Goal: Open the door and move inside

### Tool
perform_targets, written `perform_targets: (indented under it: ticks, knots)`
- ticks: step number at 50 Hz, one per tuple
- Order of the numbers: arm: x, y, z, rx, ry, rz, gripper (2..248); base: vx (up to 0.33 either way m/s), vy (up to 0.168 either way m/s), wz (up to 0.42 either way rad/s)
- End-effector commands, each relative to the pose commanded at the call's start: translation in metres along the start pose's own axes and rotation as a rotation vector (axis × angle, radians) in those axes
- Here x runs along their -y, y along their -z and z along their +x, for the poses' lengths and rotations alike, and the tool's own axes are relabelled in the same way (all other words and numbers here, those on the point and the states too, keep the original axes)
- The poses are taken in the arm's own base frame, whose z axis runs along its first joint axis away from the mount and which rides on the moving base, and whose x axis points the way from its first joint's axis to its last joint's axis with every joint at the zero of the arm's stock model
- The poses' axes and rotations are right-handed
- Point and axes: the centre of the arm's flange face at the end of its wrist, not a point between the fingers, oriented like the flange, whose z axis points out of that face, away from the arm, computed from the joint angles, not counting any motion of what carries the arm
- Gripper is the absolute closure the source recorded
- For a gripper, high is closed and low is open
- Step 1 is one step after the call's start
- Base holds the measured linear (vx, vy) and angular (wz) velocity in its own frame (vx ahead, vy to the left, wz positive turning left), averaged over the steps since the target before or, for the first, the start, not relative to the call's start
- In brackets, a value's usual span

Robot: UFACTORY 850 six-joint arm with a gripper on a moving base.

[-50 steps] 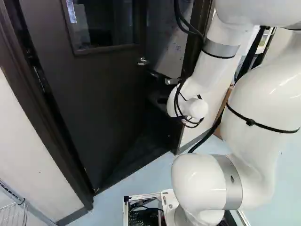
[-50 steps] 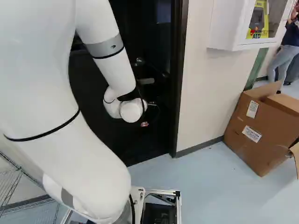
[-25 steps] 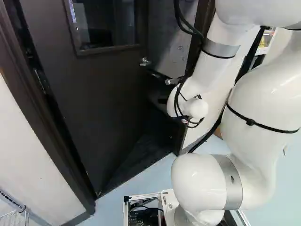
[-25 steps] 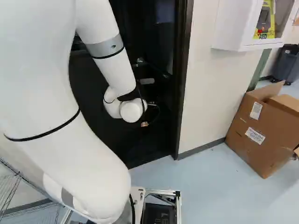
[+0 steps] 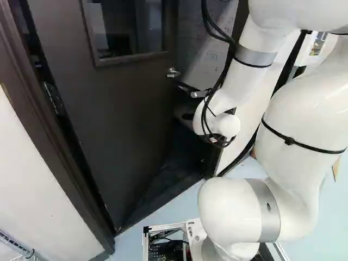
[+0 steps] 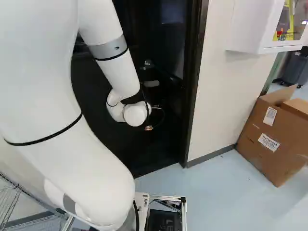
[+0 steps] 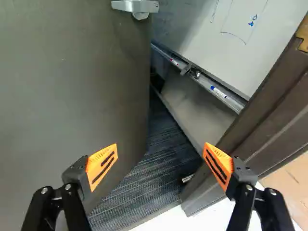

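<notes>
While the door [image 5: 119, 125] stands ajar, yellow item [image 6: 289, 35] in cabinet [image 6: 248, 29], carton [image 6: 262, 156]

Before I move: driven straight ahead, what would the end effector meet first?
Probably the partly open door, near its free edge; the finger on that side overlaps it in the wrist view. Depth is unclear.

Door [image 7: 62, 96] looking smooth and matt, metal handle [image 7: 132, 6] shining, white arm [image 5: 228, 209] gleaming smooth and glossy, cardboard box [image 6: 264, 154] looking matt, carpet [image 7: 154, 168] looking rough
</notes>
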Motion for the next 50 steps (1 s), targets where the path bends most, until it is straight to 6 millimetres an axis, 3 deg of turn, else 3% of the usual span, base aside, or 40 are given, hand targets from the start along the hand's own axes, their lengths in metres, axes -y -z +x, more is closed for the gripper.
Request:
perform_targets:
  ticks: [50]
  knots:
    - [0.0000, 0.0000, 0.0000, 0.000, 0.000, 0.000, 3, 0.070, 0.086, 0.107]
